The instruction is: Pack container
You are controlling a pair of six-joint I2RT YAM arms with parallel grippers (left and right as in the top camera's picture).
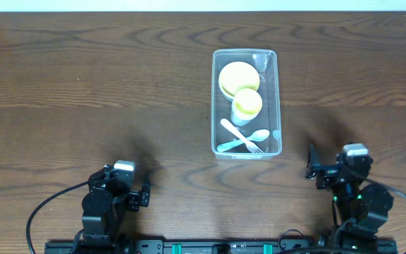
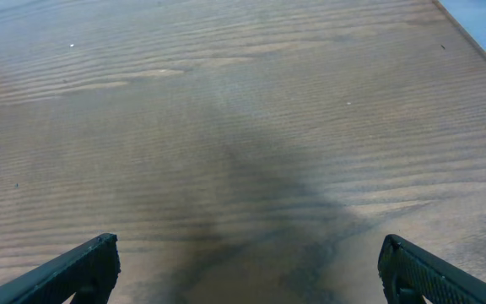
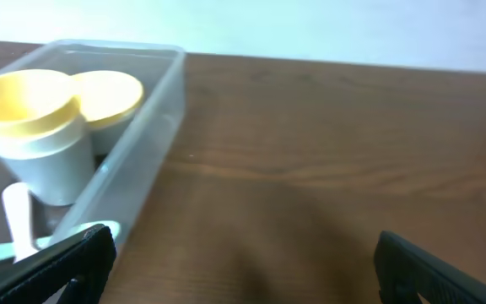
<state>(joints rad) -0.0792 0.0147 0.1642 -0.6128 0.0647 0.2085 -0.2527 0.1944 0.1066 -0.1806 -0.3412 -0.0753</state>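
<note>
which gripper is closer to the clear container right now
Right. The right gripper sits just past the near right corner of the container, apart from it. The left gripper is farther away, off toward its near left side.

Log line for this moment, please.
container: bowl, cup, spoon, fork inside | left gripper: open, empty | right gripper: open, empty

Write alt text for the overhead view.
A clear plastic container sits on a wooden table, right of centre, holding a yellow bowl, a yellow-rimmed cup and a white utensil crossing a pale teal utensil. The left end effector and right end effector sit near the bottom edge, holding nothing.
</note>
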